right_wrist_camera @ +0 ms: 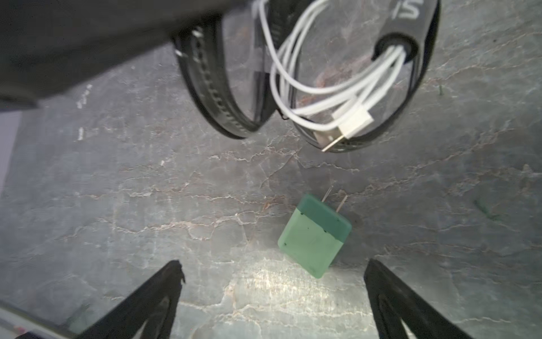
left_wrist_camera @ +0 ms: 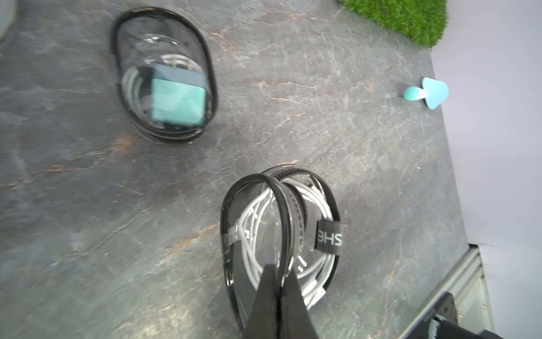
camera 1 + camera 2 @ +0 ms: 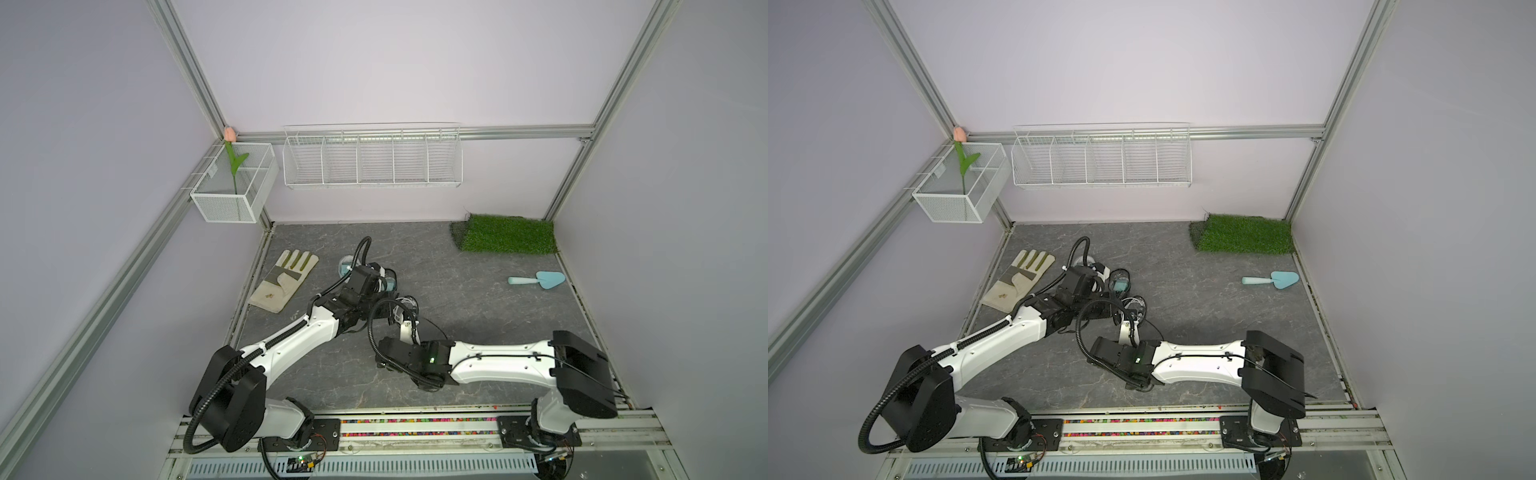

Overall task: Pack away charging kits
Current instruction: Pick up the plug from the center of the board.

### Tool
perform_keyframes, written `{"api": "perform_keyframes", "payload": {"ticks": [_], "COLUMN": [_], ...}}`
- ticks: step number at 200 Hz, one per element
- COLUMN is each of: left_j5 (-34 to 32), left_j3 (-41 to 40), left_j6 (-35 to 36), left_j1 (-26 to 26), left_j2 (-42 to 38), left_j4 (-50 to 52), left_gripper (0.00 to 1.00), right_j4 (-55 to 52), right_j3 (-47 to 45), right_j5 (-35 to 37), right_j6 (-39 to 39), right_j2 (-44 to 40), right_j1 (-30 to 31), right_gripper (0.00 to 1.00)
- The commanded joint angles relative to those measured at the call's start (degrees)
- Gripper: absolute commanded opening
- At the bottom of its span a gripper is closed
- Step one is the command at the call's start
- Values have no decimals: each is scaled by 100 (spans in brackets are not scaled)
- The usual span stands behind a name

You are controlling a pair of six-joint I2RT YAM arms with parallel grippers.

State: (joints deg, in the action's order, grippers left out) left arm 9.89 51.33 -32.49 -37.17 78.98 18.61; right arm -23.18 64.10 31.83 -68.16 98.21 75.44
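My left gripper (image 2: 278,268) is shut on the rim of a clear, black-rimmed round case (image 2: 322,205) and holds its flap up. A coiled white cable (image 2: 252,234) lies inside that case. In the right wrist view the same case (image 1: 410,97) and cable (image 1: 322,88) sit beyond a mint-green charger block (image 1: 313,237), which lies flat on the stone table with its prongs toward the case. My right gripper (image 1: 272,264) hangs open just short of the block, touching nothing. A second black-rimmed case (image 2: 132,32) holds a teal block (image 2: 177,102) and a cable.
A work glove (image 3: 284,278) lies at the left and a light-blue trowel (image 3: 536,280) at the right. A grass mat (image 3: 507,235) fills the back right corner. A wire rack (image 3: 372,160) and a mesh basket (image 3: 235,183) hang on the walls. Another round case (image 3: 344,266) sits behind my left wrist.
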Motion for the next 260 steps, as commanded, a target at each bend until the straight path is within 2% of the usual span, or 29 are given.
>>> {"api": "perform_keyframes", "payload": {"ticks": [1, 20, 39, 74, 137, 180, 223, 260], "left_j5": [-545, -695, -765, -641, -597, -525, 100, 440], "left_j3": [-214, -310, -367, -465, -442, -449, -448, -501], "left_j6": [-73, -132, -169, -174, -153, -134, 45, 35], "left_j1": [24, 60, 167, 385, 395, 395, 395, 280], "left_j2": [-91, -231, -328, -316, -263, -289, -153, 2], "left_j4": [340, 371, 441, 395, 359, 368, 130, -175], "left_gripper": [0, 0, 0, 0, 0, 0, 0, 0], "right_j4": [-471, -604, -687, -923, -733, -806, -540, -403], "right_j3": [274, 405, 483, 501, 254, 247, -201, -825], "right_j5": [-55, -135, -242, -224, -334, -307, -127, 230], "right_j6": [-409, -544, -651, -838, -892, -892, -743, -435], "right_j2": [350, 646, 870, 1083, 1007, 991, 457, -599], "right_j1": [-77, -170, -275, -390, -416, -437, -479, -534], "right_gripper": [99, 98, 91, 87, 63, 56, 39, 36]}}
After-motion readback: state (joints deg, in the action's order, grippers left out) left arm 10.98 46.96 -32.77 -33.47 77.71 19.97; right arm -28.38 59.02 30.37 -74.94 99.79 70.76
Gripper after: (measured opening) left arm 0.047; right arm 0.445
